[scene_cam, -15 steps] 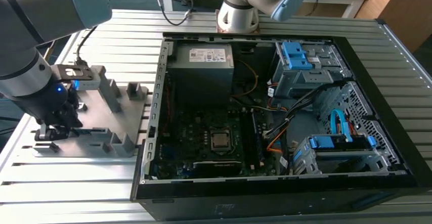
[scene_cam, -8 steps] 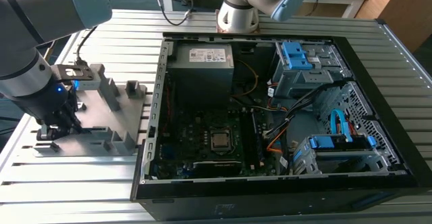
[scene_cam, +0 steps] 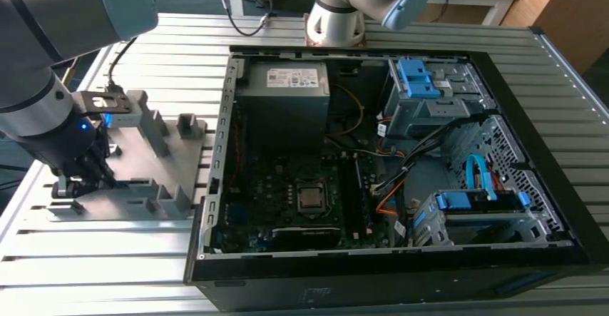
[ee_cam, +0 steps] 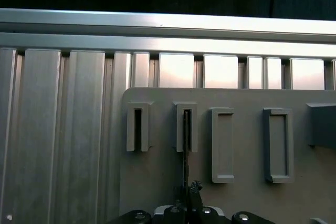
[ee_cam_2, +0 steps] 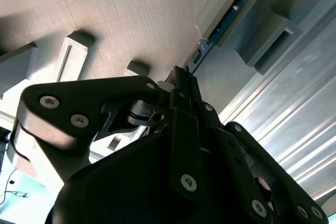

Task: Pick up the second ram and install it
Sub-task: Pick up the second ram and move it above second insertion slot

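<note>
The second ram point(ee_cam: 185, 148) stands on edge in both wrist views, a thin dark strip. Its far end sits in a slotted grey fixture block point(ee_cam: 186, 128). In the second wrist view the ram point(ee_cam_2: 210, 40) shows a blue-green edge running into that block's slot point(ee_cam_2: 231, 11). My gripper point(ee_cam: 190, 188) is closed around the ram's near end, its black fingertips point(ee_cam_2: 184, 85) pressed to both faces. In the exterior view the gripper point(scene_cam: 78, 182) hangs low over the grey fixture plate point(scene_cam: 124, 202), at that view's left, beside the open computer case point(scene_cam: 214, 187).
More grey fixture blocks point(scene_cam: 152, 127) rise from the plate. The motherboard point(scene_cam: 295, 187), with its long black slot rails point(scene_cam: 364, 195), lies in the case. Blue drive cages point(scene_cam: 423, 80) and loose cables point(scene_cam: 418, 152) fill its right side. A second arm's base point(scene_cam: 335, 20) stands behind.
</note>
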{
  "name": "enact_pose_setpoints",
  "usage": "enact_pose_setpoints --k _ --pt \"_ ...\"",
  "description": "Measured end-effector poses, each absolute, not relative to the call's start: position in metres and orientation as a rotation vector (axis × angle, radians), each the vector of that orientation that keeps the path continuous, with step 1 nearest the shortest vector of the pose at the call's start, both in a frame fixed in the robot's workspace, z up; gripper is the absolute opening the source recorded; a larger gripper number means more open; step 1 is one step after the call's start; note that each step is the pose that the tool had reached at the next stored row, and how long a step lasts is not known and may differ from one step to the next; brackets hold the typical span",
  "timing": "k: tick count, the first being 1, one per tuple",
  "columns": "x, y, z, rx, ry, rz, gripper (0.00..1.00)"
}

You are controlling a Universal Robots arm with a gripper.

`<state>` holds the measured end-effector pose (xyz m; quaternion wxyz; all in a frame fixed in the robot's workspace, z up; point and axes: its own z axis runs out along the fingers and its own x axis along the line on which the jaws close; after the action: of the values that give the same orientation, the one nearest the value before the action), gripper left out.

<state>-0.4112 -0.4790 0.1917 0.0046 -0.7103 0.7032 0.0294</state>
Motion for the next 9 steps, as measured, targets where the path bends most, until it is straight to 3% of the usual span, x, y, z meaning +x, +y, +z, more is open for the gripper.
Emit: enact_pose_setpoints --k 9 --pt "-0.4112 -0.4790 0.1918 -2.225 2.203 0.092 0.14"
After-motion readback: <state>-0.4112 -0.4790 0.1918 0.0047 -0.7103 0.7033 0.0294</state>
